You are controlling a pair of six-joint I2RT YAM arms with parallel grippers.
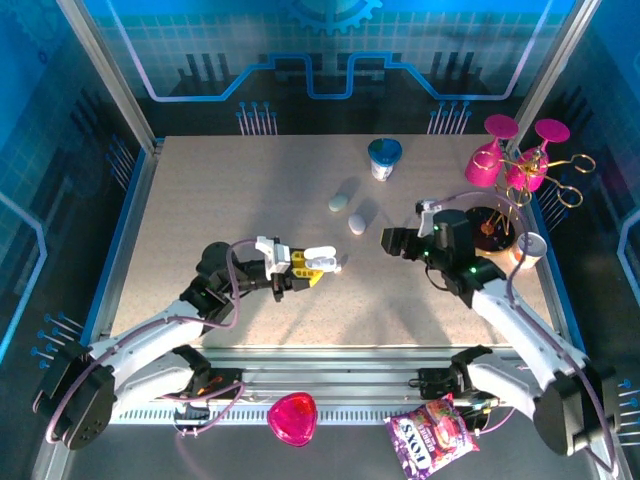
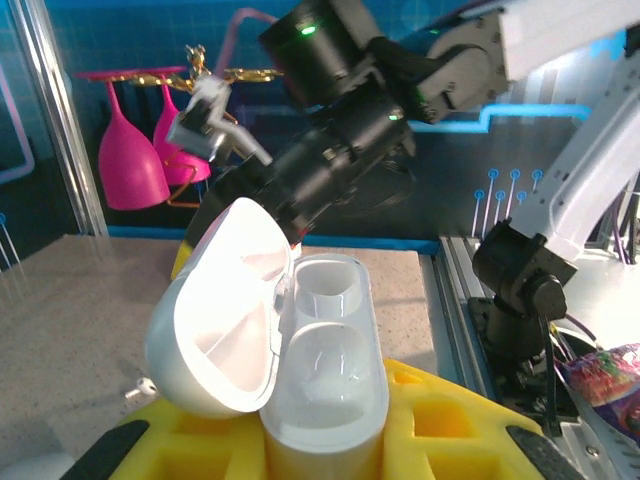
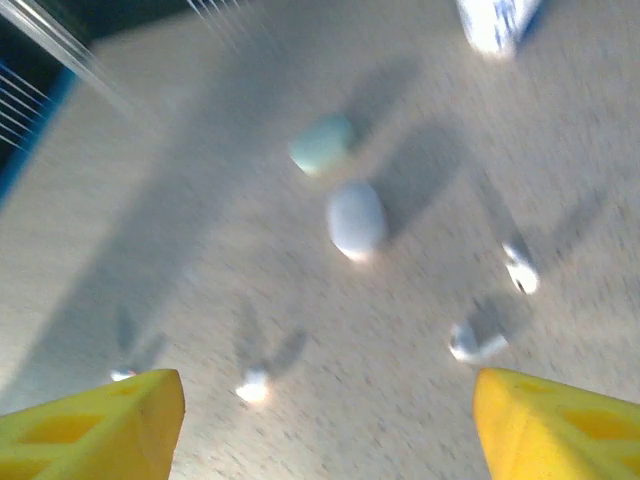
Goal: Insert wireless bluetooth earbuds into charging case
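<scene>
Your left hand (image 1: 312, 264) grips the open white case (image 2: 320, 380), lid tipped left. Your right hand (image 1: 392, 240) hangs open over the desk (image 3: 200, 250). Tiny white earbuds (image 3: 475, 342) lie scattered below it, blurred.

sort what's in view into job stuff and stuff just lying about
Job: open case, earbuds, closed cases.
Lying about: pink glasses, cup, snack bag, pink heart.
</scene>
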